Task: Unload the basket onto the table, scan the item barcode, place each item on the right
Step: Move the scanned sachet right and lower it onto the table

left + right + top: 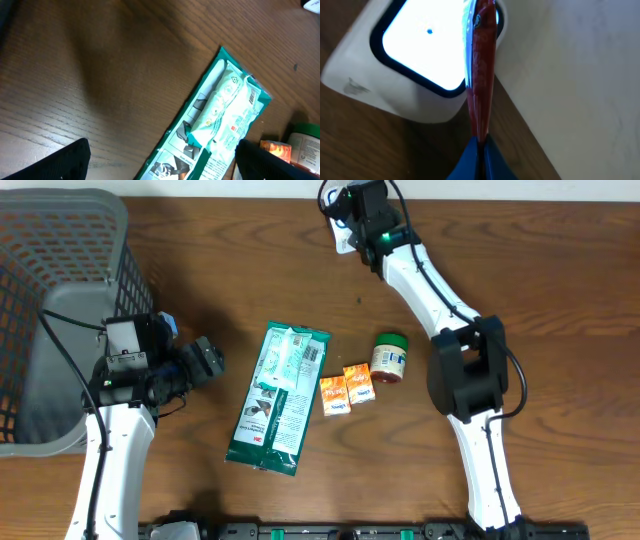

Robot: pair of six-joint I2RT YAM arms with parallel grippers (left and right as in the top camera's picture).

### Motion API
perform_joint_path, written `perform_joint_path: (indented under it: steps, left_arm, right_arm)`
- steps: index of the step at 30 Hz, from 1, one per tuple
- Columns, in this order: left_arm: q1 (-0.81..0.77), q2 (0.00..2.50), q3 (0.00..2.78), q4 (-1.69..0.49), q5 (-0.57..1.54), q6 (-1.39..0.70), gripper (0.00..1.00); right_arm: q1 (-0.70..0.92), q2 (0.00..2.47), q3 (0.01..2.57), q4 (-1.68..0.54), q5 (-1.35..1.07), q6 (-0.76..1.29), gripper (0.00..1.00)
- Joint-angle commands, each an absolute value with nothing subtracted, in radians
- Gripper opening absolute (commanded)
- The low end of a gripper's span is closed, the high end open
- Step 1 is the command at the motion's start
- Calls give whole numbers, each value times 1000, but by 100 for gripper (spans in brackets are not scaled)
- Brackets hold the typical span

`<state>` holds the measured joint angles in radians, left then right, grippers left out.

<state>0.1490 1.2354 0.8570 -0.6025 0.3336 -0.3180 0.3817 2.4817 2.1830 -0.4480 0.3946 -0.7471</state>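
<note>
Pinching a thin red packet [480, 75] edge-on, the right gripper [480, 149] is clamped tight on it, with the packet lying across the glowing window of the white scanner [395, 97]. Meanwhile the left gripper [207, 361] hangs spread wide beside the green pouch [278, 398] on the table [250, 260] — gripping nothing.

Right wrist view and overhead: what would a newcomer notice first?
The lit white scanner at the table's far edge, with the right gripper shut on a thin red item held edge-on across its glowing window. Next, the green package lying mid-table beside two orange boxes and a jar, with the open left gripper close by.
</note>
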Motion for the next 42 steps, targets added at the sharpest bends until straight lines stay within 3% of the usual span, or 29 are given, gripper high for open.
perform_joint_path:
  steps: [1,42]
  left_arm:
    - [159,1241,863,-605,320,-331,93]
    - [159,1241,863,-605,320,-331,93]
  right_arm:
    - [382,2502,2189,-452,429,-779,1]
    - [413,2429,2154,-492,470,-749,1]
